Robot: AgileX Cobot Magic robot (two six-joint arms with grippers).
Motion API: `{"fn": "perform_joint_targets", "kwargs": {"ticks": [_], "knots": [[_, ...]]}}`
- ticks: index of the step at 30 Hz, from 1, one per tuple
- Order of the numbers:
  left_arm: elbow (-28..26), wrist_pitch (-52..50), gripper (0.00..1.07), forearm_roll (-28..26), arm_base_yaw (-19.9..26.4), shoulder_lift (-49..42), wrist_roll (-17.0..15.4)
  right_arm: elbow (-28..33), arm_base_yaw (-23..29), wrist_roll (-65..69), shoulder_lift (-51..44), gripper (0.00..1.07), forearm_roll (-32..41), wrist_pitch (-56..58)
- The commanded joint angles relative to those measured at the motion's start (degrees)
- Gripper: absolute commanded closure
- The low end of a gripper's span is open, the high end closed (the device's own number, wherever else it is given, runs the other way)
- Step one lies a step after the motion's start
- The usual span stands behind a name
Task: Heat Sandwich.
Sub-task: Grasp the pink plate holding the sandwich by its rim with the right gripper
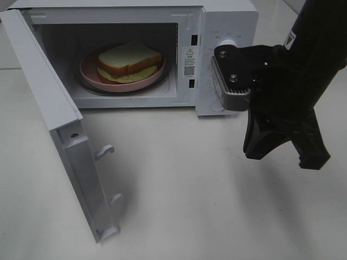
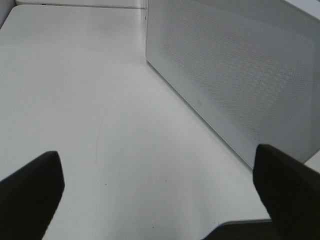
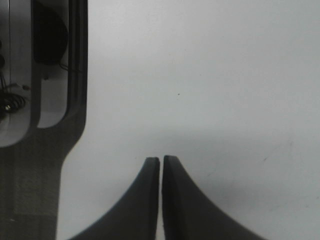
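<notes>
The sandwich [image 1: 129, 58], white bread with green at its edge, lies on a round pink plate [image 1: 89, 73] inside the white microwave [image 1: 227, 21]. The microwave door [image 1: 40, 81] stands swung wide open toward the front left. My right gripper [image 1: 283, 142] hangs over the table in front of the control panel, away from the cavity. In the right wrist view its fingertips [image 3: 161, 161] are shut with nothing between them. My left gripper [image 2: 160, 200] is open and empty beside the door's perforated outer face [image 2: 240, 75]. It does not show in the high view.
The door's latch hooks [image 1: 104, 151] stick out from its inner edge. White tabletop [image 1: 179, 184] spreads in front of the microwave. In the right wrist view the table's edge [image 3: 70, 150] runs close by, with cables and floor beyond it.
</notes>
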Motion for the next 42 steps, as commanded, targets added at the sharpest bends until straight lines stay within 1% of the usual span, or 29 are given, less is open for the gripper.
{"fn": "perform_joint_targets", "kwargs": {"ticks": [1, 4, 5, 7, 8, 9, 10, 11, 12, 14, 15, 16, 17, 18, 19, 21, 24, 29, 35, 42], "knots": [[0.17, -0.74, 0.1, -0.52, 0.06, -0.34, 0.06, -0.23, 0.0, -11.12, -0.34, 1.0, -0.46, -0.97], [0.17, -0.74, 0.1, -0.52, 0.06, -0.34, 0.06, -0.23, 0.0, -13.18, -0.34, 0.95, -2.69, -4.7], [0.17, -0.74, 0.1, -0.52, 0.06, -0.34, 0.06, -0.23, 0.0, -13.18, -0.34, 0.95, -2.69, -4.7], [0.17, -0.74, 0.1, -0.52, 0.06, -0.34, 0.06, -0.23, 0.0, -13.18, -0.34, 0.9, -5.21, -7.45], [0.17, -0.74, 0.1, -0.52, 0.06, -0.34, 0.06, -0.23, 0.0, -13.18, -0.34, 0.82, -5.9, -8.25], [0.17, -0.74, 0.1, -0.52, 0.06, -0.34, 0.06, -0.23, 0.0, -13.18, -0.34, 0.77, -6.59, -9.22], [0.17, -0.74, 0.1, -0.52, 0.06, -0.34, 0.06, -0.23, 0.0, -13.18, -0.34, 0.77, -6.59, -9.22], [0.17, -0.74, 0.1, -0.52, 0.06, -0.34, 0.06, -0.23, 0.0, -13.12, -0.34, 0.71, -6.82, -10.31], [0.17, -0.74, 0.1, -0.52, 0.06, -0.34, 0.06, -0.23, 0.0, -12.49, -0.34, 0.6, -6.59, -12.26], [0.17, -0.74, 0.1, -0.52, 0.06, -0.34, 0.06, -0.23, 0.0, -9.8, -0.34, 0.48, -6.3, -13.81], [0.17, -0.74, 0.1, -0.52, 0.06, -0.34, 0.06, -0.23, 0.0, -9.8, -0.34, 0.48, -6.3, -13.81], [0.17, -0.74, 0.1, -0.52, 0.06, -0.34, 0.06, -0.23, 0.0, -6.02, -0.17, 0.33, -6.42, -15.81], [0.17, -0.74, 0.1, -0.52, 0.06, -0.34, 0.06, -0.23, 0.0, -3.95, -0.06, 0.26, -6.42, -16.62], [0.17, -0.74, 0.1, -0.52, 0.06, -0.34, 0.06, -0.23, 0.0, -2.58, -0.06, 0.21, -6.42, -17.42], [0.17, -0.74, 0.1, -0.52, 0.06, -0.34, 0.06, -0.23, 0.0, -2.58, -0.06, 0.21, -6.42, -17.42], [0.17, -0.74, 0.1, -0.52, 0.06, -0.34, 0.06, -0.46, 0.0, -1.43, -0.06, 0.1, -7.28, -18.74], [0.17, -0.74, 0.1, -0.52, 0.06, -0.34, 0.06, -1.03, 0.0, -2.18, 0.06, 0.09, -8.19, -18.45], [0.17, -0.74, 0.1, -0.52, 0.06, -0.34, 0.06, -2.29, 0.29, -2.29, 1.15, 0.12, -7.79, -18.33], [0.17, -0.74, 0.1, -0.52, 0.06, -0.34, 0.06, -3.78, 3.67, -2.81, 4.24, 0.14, -11.17, -20.86], [0.17, -0.74, 0.1, -0.52, 0.06, -0.34, 0.06, -6.82, 5.33, -2.75, 6.59, 0.15, -11.29, -24.87]]}}
